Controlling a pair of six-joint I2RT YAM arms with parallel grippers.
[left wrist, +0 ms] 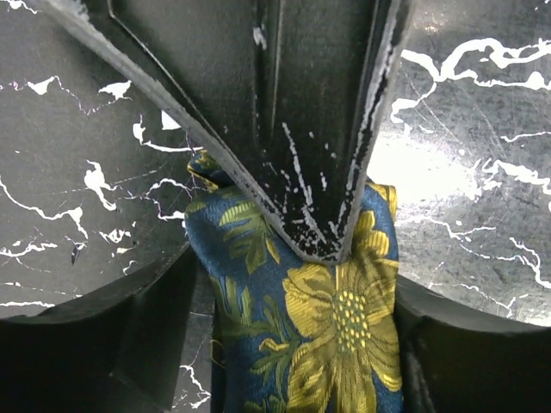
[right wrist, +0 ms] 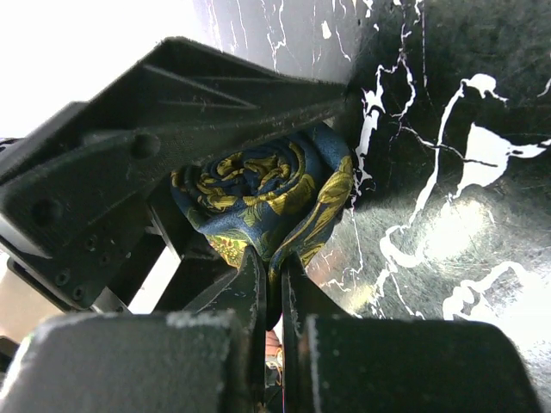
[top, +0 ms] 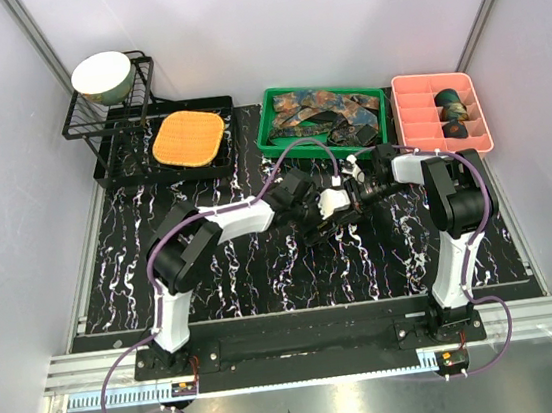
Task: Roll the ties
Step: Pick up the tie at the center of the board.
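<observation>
Likely soft and slippery, the blue floral tie (right wrist: 250, 185) needs holding at its coil: left pincer (left wrist: 297, 288) clasps it, right pincer (right wrist: 274, 262) pinches its edge.

At the far edge of the marbled counter (top: 264, 268) stand a wire rack (top: 79, 120) holding a bowl (top: 102, 75), an orange pad (top: 188, 138), a green crate (top: 268, 127) and a pink divided tray (top: 412, 84).

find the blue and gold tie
Top view: the blue and gold tie sits mid-table, in front of the green bin, coiled between the left gripper and right gripper.
</observation>
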